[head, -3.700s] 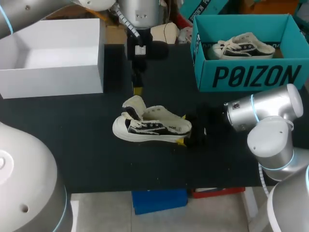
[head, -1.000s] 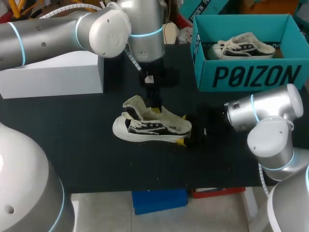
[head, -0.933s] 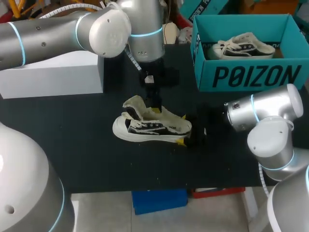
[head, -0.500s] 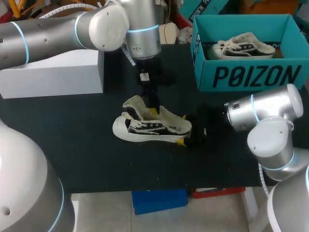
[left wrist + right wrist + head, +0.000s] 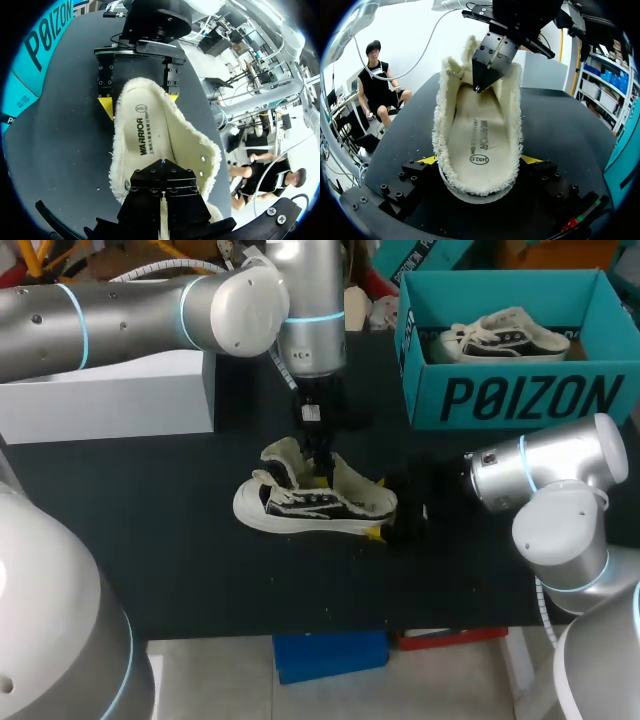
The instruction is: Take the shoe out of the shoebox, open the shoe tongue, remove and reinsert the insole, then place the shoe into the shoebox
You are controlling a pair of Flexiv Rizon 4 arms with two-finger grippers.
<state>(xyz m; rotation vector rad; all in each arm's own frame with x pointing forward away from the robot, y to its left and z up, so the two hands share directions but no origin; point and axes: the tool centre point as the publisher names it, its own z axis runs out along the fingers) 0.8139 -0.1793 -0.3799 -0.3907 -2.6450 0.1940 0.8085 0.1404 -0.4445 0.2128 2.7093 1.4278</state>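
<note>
A black-and-white shoe (image 5: 315, 502) with a fleecy cream lining lies on its sole mid-table, its tongue (image 5: 282, 458) folded up and forward. My right gripper (image 5: 384, 510) clamps the heel from both sides; in the right wrist view its yellow pads (image 5: 427, 160) press the heel's walls. My left gripper (image 5: 320, 470) comes down from behind into the shoe's mouth, fingers shut together with nothing between them. In the left wrist view its black tips (image 5: 162, 167) hover over the printed insole (image 5: 147, 135). The teal shoebox (image 5: 520, 395) stands at the back right with a second shoe (image 5: 505, 337) inside.
A white open box (image 5: 110, 390) sits at the back left, close beside my left arm. Bare black tabletop (image 5: 180, 560) lies in front of and to the left of the shoe.
My left gripper has shifted slightly right and dropped lower into the shoe's opening, staying shut. The right arm and the shoe's heel have held still.
</note>
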